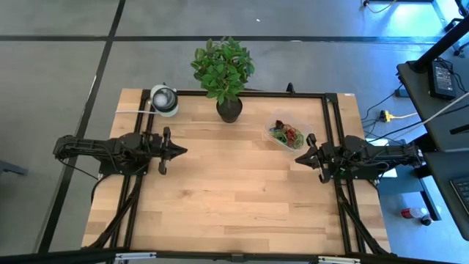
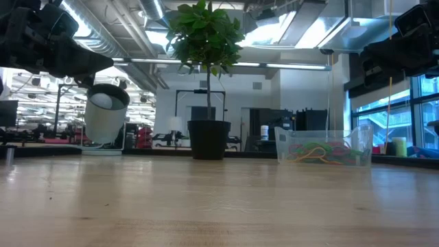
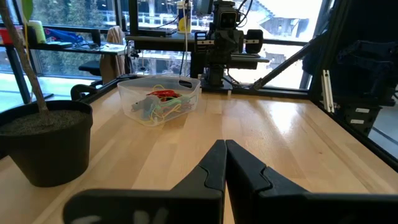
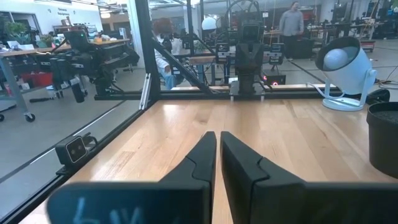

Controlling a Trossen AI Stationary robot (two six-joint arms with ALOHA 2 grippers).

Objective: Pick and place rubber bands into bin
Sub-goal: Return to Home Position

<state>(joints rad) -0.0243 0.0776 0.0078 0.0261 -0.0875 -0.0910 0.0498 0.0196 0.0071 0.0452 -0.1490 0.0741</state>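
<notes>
With both arms parked well above the tabletop [image 1: 220, 191] sides, here's the state.

Left gripper [image 1: 179, 151] is at the left side. Its fingers [image 3: 208, 168] are pressed together on nothing, pointing across the table.

At the back edge there's a round white lamp-like unit [image 1: 164, 99], then the pot [image 1: 229, 109] with its plant.

Right of the pot, the bin [image 1: 268, 132] holds the bands [image 1: 286, 135] in a red/green/yellow tangle. I see none outside it.

Right gripper [image 1: 299, 157] is just beside the bin's near corner, with its fingers [image 4: 199, 155] closed and empty.

Risk, my read: the right arm's retreat. Any swing toward the back could clip the bin, which looks light, and slide it or tip bands out. A straight pull-back should be safe. The left arm has open room.

Writing: nothing legible. The pale marks on both wrist housings are too blurred to read.
</notes>
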